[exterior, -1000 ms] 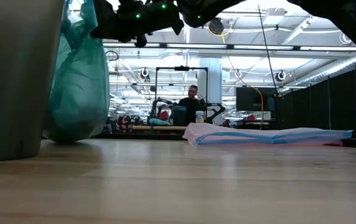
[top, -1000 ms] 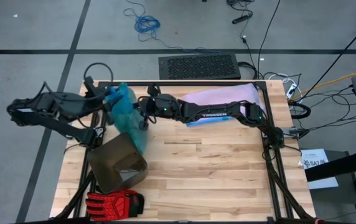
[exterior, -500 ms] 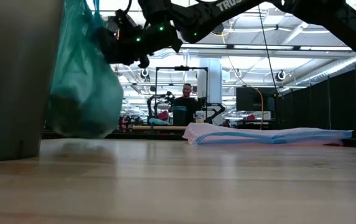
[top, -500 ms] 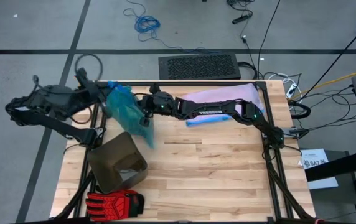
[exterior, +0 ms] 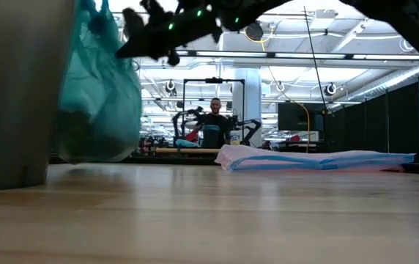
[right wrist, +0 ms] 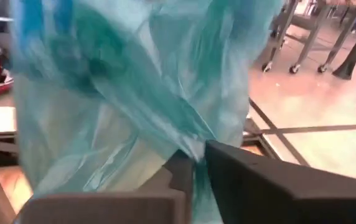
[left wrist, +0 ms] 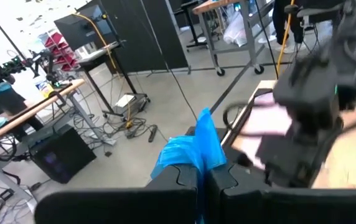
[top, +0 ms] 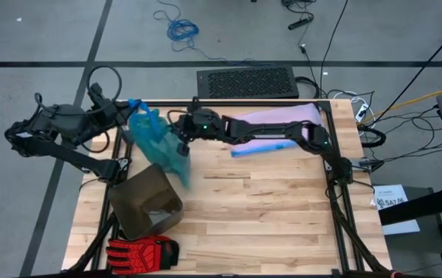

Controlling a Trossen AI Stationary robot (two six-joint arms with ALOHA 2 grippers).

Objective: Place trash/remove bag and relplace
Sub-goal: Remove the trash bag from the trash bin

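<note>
While it hangs clear of the wooden table, the thin translucent teal-green plastic bag is pinched between both arms: the left gripper clamped on its blue drawstring loop, the right gripper nipping the film. Below them lies a tipped olive bin.

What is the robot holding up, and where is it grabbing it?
The teal-green bag. The left gripper is shut on its blue drawstring loop at the top, and the right gripper pinches a fold of the bag's plastic.
</note>
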